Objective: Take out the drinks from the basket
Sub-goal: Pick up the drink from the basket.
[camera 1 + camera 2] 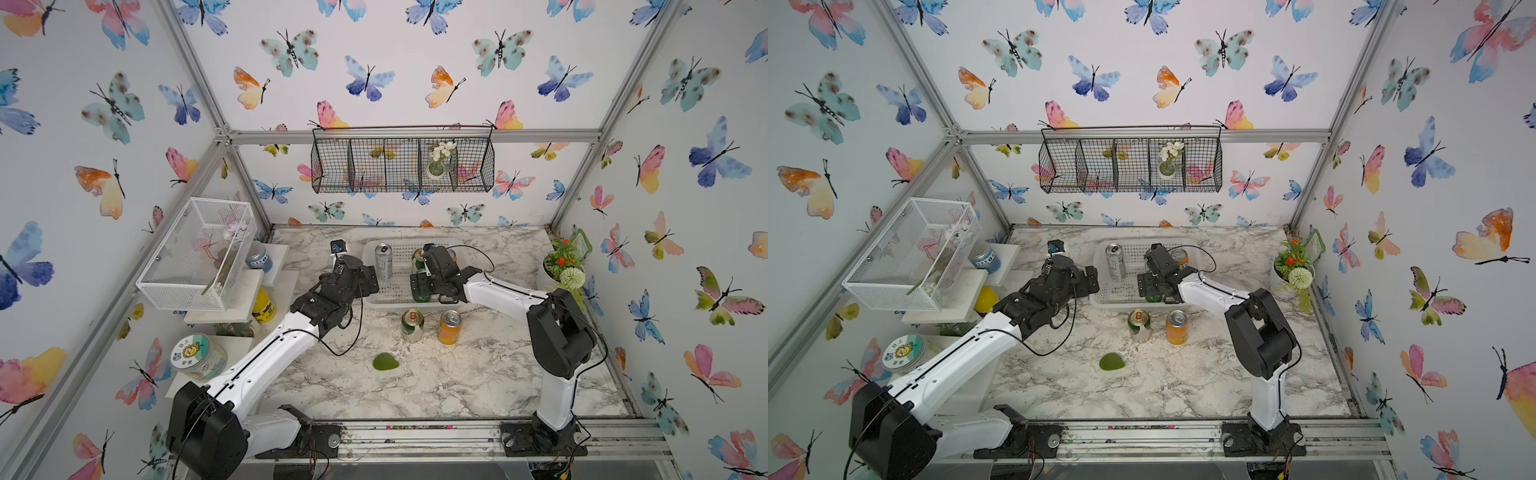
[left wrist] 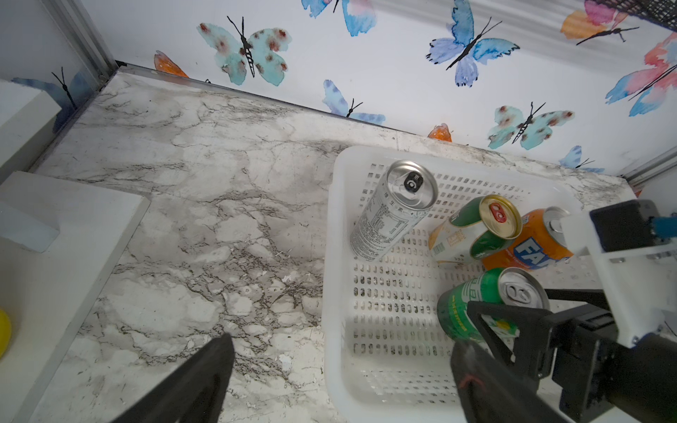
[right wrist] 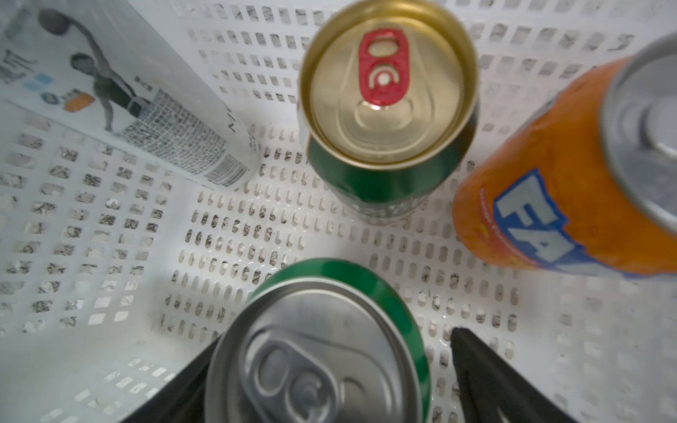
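The white lattice basket point(image 1: 405, 251) point(image 2: 337, 256) stands at the back middle of the marble table. In it are a tall silver can point(image 1: 383, 262) point(image 3: 128, 99), a gold-topped green-and-cream can point(image 2: 472, 230) point(image 3: 388, 80), an orange Fanta can point(image 2: 531, 245) point(image 3: 542, 205) and a bright green can point(image 2: 461, 307) point(image 3: 318, 359). My right gripper point(image 3: 335, 340) point(image 1: 420, 286) straddles the bright green can, with a gap showing beside one finger point(image 3: 472, 366). My left gripper point(image 2: 344, 346) hangs wide open over the basket's left wall, holding nothing. In front of the basket stand another green-and-cream can point(image 1: 412, 325) and another Fanta can point(image 1: 449, 327).
A green leaf-shaped piece point(image 1: 385, 361) lies mid-table. White shelves at the left carry a yellow jar point(image 1: 264, 307), a blue-lidded jar point(image 1: 257, 257) and a white mesh box point(image 1: 195, 253). A potted plant point(image 1: 561, 270) stands at the right. A black wire basket point(image 1: 403, 164) hangs on the back wall.
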Controlling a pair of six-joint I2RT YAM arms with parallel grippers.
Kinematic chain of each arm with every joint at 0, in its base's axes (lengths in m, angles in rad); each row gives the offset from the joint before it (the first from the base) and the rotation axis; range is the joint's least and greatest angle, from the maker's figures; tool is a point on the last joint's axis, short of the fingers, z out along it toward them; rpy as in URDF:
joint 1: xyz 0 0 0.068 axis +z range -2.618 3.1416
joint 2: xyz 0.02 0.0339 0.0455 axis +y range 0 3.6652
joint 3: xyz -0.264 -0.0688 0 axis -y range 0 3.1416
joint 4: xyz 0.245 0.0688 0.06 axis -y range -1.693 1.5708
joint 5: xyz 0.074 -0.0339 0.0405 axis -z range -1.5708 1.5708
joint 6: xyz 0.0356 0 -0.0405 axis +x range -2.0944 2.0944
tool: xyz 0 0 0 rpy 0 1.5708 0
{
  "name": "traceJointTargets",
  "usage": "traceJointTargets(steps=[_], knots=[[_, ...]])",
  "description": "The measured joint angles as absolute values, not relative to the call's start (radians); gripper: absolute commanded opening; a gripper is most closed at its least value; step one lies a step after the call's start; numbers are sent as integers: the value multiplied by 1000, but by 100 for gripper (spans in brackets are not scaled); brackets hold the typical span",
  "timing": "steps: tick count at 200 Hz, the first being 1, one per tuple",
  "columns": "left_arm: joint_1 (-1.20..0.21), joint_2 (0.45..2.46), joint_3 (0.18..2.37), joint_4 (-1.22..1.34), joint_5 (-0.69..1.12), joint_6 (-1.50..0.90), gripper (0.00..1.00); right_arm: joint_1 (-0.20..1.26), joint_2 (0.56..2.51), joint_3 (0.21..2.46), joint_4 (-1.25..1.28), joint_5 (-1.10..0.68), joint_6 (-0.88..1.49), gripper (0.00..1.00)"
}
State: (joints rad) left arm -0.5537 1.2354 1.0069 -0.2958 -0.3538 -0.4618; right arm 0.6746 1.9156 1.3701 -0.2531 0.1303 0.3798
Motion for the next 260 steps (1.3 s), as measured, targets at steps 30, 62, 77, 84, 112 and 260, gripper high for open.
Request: traceJointTargets(steps=[30,62,77,84,112,260], knots=[[-554,1235,1007,-296,-353,-462,99,675,1916,1370,-245,117,379,85],[-554,1235,1007,-296,-344,-462,99,675,1916,1370,-236,107,378,81],[-554,1236,1007,-296,-339,-462,99,675,1916,1370,-231,106,376,79],[-554,1237,1007,-296,-338,-463,99,675,1916,1370,-231,106,374,79],[-554,1242,1007,-296,-334,-465,99,675,1916,1370,-231,107,372,73],[-554,1243,1007,-296,-331,-465,99,675,1868,1370,-265,104,346,59]])
